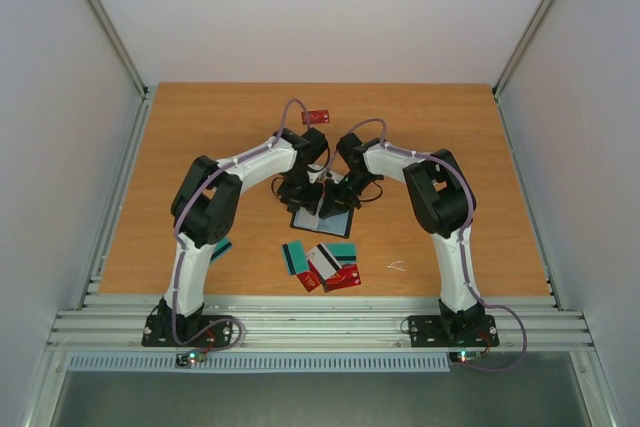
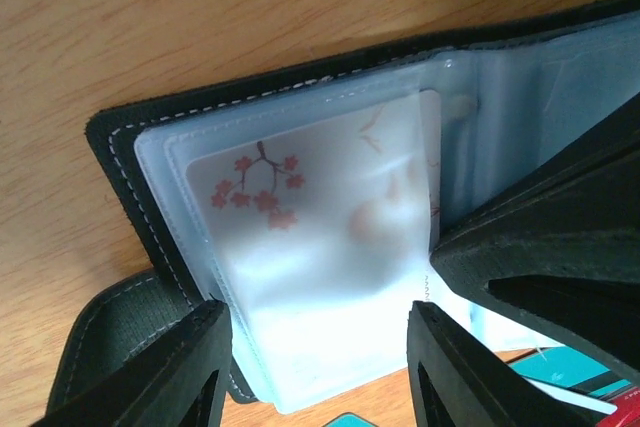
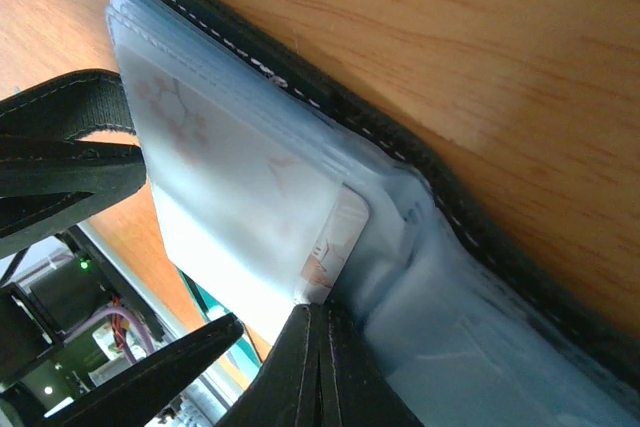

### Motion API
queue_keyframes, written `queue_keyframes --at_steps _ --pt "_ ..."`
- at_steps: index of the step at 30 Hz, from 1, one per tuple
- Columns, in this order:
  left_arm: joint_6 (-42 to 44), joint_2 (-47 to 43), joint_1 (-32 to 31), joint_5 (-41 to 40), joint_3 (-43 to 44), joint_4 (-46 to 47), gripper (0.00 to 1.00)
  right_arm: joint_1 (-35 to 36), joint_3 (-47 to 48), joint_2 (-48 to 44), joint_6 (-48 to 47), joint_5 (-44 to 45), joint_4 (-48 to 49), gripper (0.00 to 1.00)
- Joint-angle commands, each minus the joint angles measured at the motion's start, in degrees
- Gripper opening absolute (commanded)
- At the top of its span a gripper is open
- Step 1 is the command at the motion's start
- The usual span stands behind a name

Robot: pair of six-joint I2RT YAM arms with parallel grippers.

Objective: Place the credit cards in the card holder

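The black card holder (image 1: 325, 219) lies open on the table, its pale bluish sleeves up (image 2: 300, 277). A white card with red blossoms (image 2: 265, 192) sits in a frosted sleeve, one end sticking out near the fold (image 3: 345, 237). My left gripper (image 2: 320, 347) is open, its fingers on either side of that sleeve's free edge. My right gripper (image 3: 322, 309) is shut, its tip against the card's protruding end; it also shows in the left wrist view (image 2: 540, 247). Both grippers meet over the holder (image 1: 320, 195). Loose teal, red and white credit cards (image 1: 322, 265) lie just in front of it.
A red card (image 1: 316, 116) lies at the far middle of the table. A teal card (image 1: 221, 247) peeks out under the left arm. A small white scrap (image 1: 397, 266) lies near the right arm. The holder's clasp tab (image 2: 110, 332) points sideways.
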Motion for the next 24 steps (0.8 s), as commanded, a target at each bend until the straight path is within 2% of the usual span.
queue_keyframes --at_steps 1,14,24 --pt "0.2 2.4 -0.4 -0.2 0.6 -0.4 0.50 1.5 -1.6 4.2 -0.8 5.2 -0.2 0.01" --pt "0.2 1.9 -0.4 2.7 0.6 1.1 0.47 1.5 -1.4 4.6 -0.8 5.1 -0.2 0.01" --pt "-0.4 0.8 -0.9 0.8 1.2 1.0 0.34 1.5 -1.2 4.6 -1.0 5.0 -0.4 0.01"
